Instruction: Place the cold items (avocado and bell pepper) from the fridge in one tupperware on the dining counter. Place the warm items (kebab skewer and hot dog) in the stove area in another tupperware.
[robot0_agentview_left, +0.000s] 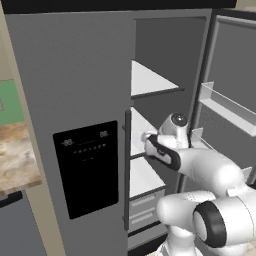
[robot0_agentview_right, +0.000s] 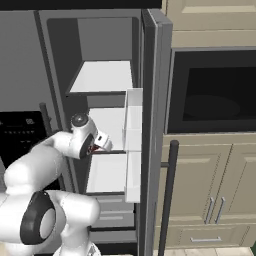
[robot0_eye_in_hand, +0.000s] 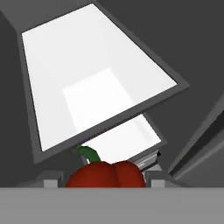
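Pepper: red, green stem, sits low in the hand view (robot0_eye_in_hand: 106, 174), right between the finger tips; a sliver of red also shows at the gripper in the right base view.
Gripper: (robot0_agentview_right: 102, 142) at the open fridge (robot0_agentview_left: 70, 75), at the height of the middle shelf (robot0_agentview_right: 107, 122); the jaws look closed around the pepper, though contact itself is hidden by the fruit.
Why held so: judging by the task, the pepper is a cold item to be carried out to a tupperware on the dining counter, so it is gripped by its body with the stem free.
Arm: elbow bent, forearm reaching forward and up past the door (robot0_agentview_right: 152, 125); wrist level with the shelf front.
Hand camera: looks along white shelves (robot0_eye_in_hand: 96, 83), seen tilted.
Avocado: cannot make one out.
Risk: door bins (robot0_agentview_right: 133, 150) sit close beside the hand, so backing out needs care.
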